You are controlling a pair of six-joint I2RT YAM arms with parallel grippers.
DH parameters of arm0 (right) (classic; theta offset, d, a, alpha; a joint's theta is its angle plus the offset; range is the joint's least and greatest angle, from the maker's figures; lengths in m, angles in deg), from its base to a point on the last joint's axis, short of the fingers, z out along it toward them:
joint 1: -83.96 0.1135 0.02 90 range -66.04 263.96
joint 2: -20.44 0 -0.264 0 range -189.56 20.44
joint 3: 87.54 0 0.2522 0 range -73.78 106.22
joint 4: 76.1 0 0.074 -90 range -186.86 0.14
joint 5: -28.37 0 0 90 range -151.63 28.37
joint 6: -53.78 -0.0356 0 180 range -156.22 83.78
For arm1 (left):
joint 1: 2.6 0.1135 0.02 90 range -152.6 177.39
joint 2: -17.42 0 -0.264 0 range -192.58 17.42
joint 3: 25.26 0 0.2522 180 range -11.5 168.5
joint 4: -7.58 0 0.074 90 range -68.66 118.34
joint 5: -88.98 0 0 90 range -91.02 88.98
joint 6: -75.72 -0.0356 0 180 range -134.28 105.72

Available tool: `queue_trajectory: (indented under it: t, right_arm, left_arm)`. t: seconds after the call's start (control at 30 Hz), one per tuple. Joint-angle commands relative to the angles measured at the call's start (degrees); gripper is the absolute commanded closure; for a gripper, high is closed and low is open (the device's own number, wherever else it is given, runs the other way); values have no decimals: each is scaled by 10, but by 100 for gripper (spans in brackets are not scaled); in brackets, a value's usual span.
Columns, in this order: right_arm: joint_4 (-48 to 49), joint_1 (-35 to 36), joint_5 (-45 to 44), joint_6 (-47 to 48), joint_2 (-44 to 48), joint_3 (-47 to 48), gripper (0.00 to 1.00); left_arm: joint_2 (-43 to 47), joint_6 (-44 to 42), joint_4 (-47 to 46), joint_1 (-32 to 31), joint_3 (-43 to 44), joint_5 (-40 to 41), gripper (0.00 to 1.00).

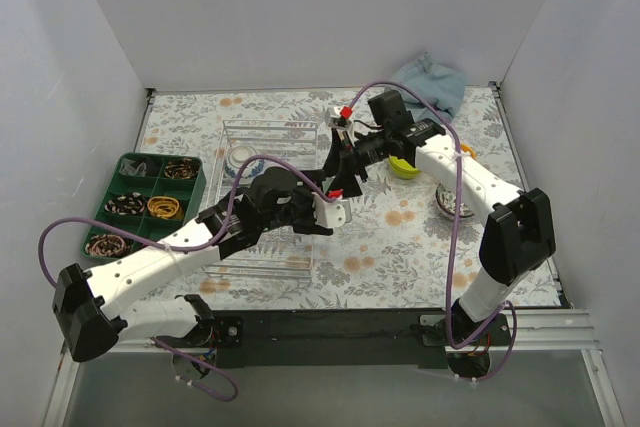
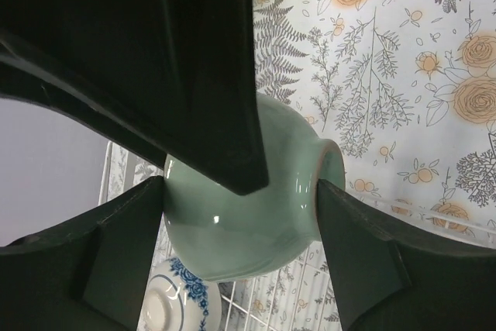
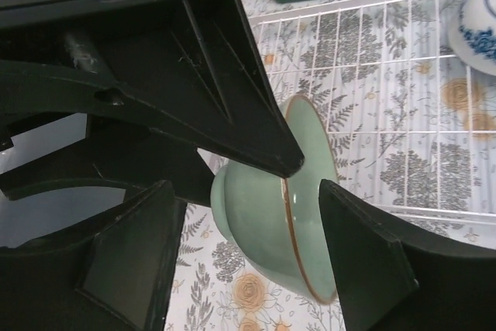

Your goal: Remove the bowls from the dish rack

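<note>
A pale green bowl (image 2: 240, 238) hangs tilted on its side above the flowered cloth beside the wire dish rack (image 1: 270, 132). My left gripper (image 2: 240, 191) is shut on it, both fingers pressing its sides. My right gripper (image 3: 246, 191) is open around the same bowl (image 3: 256, 222), with a gap at its left finger. In the top view the left gripper (image 1: 328, 190) and the right gripper (image 1: 336, 167) meet at the rack's right edge and hide the bowl. A blue-and-white bowl (image 1: 240, 155) lies upside down in the rack, and also shows in the left wrist view (image 2: 174, 304) and the right wrist view (image 3: 477, 21).
A lime green bowl (image 1: 405, 168) and a patterned bowl (image 1: 450, 203) sit on the cloth to the right, partly under the right arm. A dark green compartment tray (image 1: 150, 202) stands at the left. A blue cloth (image 1: 430, 82) lies at the back right. White walls enclose the table.
</note>
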Motion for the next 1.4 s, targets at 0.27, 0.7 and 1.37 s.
queue_trajectory:
  t: [0.27, 0.7, 1.37]
  right_arm:
    - [-92, 9, 41, 55, -6, -6, 51]
    - [-117, 6, -28, 54, 14, -16, 99]
    - [84, -56, -500, -135, 209, -243, 99]
  left_arm:
    - [-8, -27, -59, -14, 57, 25, 100]
    - [-7, 37, -93, -15, 31, 54, 42]
    - [-14, 446, -102, 99, 48, 107, 2]
